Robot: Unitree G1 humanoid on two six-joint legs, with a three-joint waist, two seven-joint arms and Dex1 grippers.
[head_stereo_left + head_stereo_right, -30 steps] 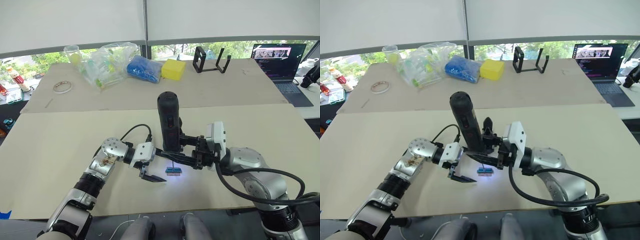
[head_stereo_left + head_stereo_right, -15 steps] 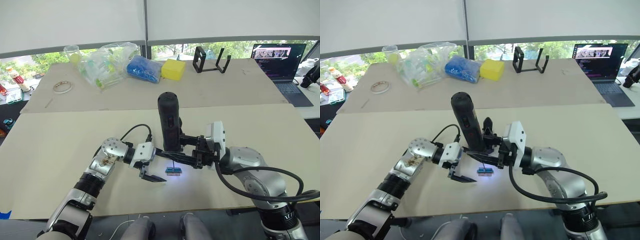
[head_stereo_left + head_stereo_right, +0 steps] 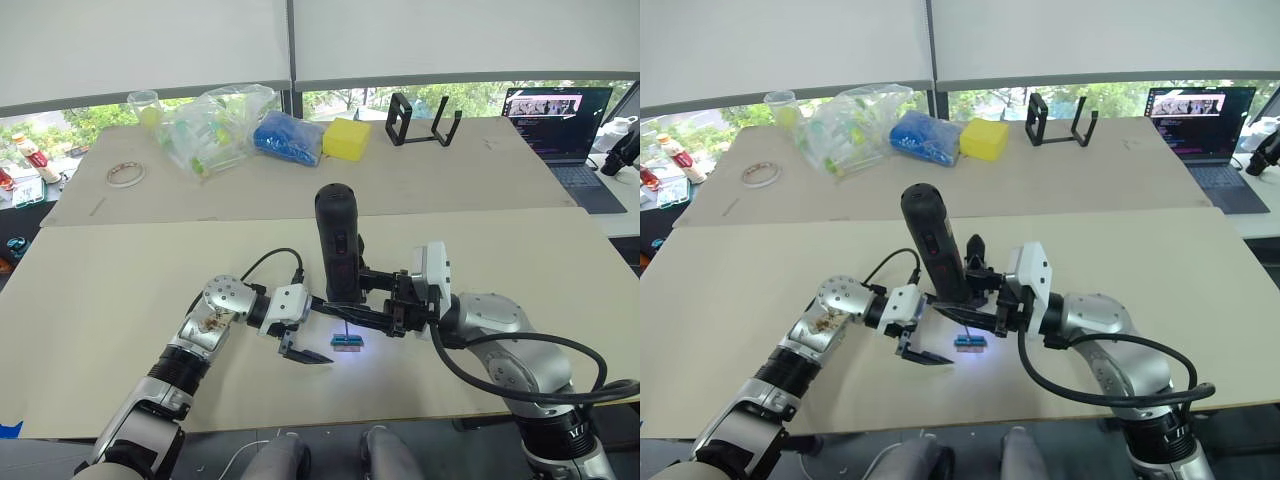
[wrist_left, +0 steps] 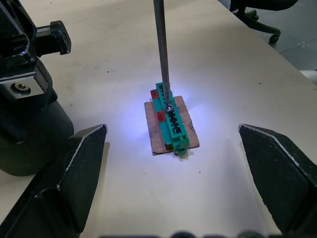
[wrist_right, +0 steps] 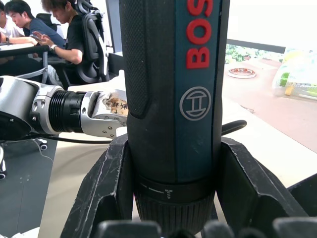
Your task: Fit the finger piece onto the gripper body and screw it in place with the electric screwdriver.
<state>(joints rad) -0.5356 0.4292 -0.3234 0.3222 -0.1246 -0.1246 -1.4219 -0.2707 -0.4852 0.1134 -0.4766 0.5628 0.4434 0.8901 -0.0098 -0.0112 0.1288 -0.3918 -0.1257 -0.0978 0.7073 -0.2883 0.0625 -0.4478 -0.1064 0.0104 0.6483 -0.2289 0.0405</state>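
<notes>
My right gripper [image 3: 343,300] is shut on the electric screwdriver [image 3: 337,245], holding it upright over the table. Its thin bit [image 4: 161,54] rests on a small green-and-brown block [image 4: 171,124], and white light pools around the tip. My left gripper [image 3: 325,338] is open, one finger [image 4: 84,168] on each side of that block, touching nothing. The gripper body [image 4: 25,104], a black block on a round base, stands just behind the screwdriver, beside the left gripper. The finger piece stands point-up on it.
Along the far table edge sit a black open-frame stand [image 3: 420,120], a laptop [image 3: 555,120], a yellow sponge [image 3: 347,138], a blue bundle [image 3: 288,138], a plastic bag of items [image 3: 215,125] and a tape roll [image 3: 126,174]. People [image 5: 49,29] sit in the background.
</notes>
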